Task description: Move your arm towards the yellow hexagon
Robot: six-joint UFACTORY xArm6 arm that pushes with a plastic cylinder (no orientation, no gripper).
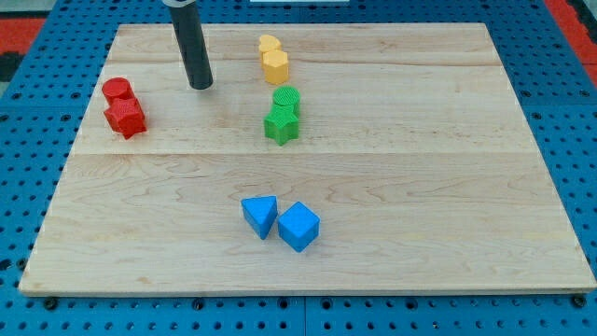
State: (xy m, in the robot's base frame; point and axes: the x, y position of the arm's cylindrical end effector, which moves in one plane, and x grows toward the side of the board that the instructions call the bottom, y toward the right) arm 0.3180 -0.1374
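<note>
The yellow hexagon (276,66) stands near the view's top centre, touching a second, smaller yellow block (269,44) just above it. My tip (201,86) rests on the board to the left of the hexagon, nearly three block widths away and slightly lower in the view. The dark rod rises from it toward the view's top edge. The tip touches no block.
A green round block (286,96) sits above a green star block (281,124) below the hexagon. A red round block (118,90) and a red star block (125,118) lie at the left. A blue triangle (260,215) and a blue cube (298,226) lie at bottom centre on the wooden board (448,187).
</note>
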